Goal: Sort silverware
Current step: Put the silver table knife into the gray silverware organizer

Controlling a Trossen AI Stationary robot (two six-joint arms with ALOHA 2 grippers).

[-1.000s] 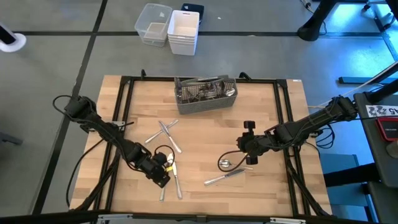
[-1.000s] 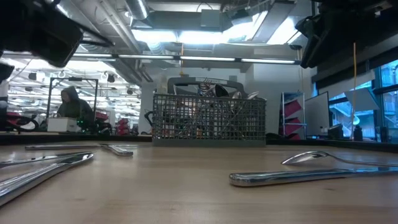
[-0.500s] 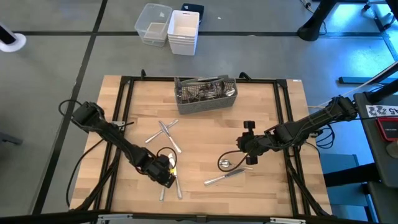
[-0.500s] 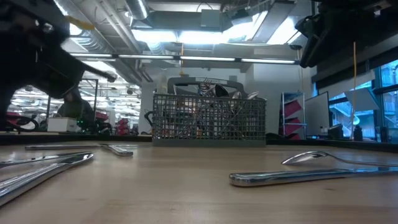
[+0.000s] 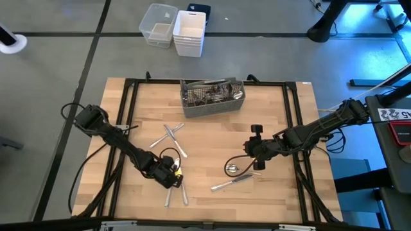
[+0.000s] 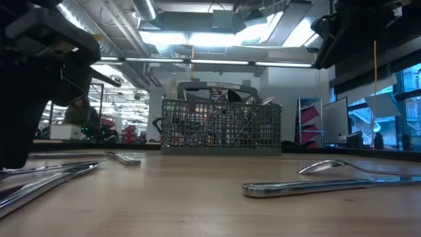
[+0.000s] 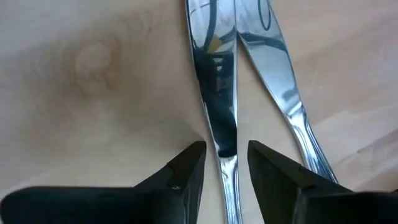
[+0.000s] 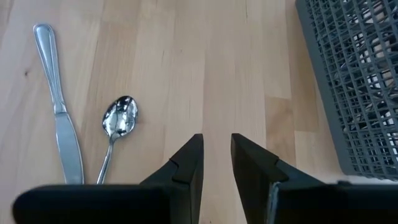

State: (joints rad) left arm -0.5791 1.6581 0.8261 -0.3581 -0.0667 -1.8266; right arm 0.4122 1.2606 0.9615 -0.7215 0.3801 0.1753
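Down at the near-left tabletop (image 5: 212, 138), your left gripper (image 7: 225, 163) has its fingers apart, straddling a knife handle (image 7: 219, 118); centre, then squeeze. The right gripper (image 8: 216, 155) waits with fingers slightly apart.

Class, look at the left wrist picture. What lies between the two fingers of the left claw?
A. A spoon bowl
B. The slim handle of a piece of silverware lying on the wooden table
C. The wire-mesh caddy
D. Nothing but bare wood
B: the left claw straddles a slim shiny handle lying flat on the wooden table, its fingers standing apart on either side of it.
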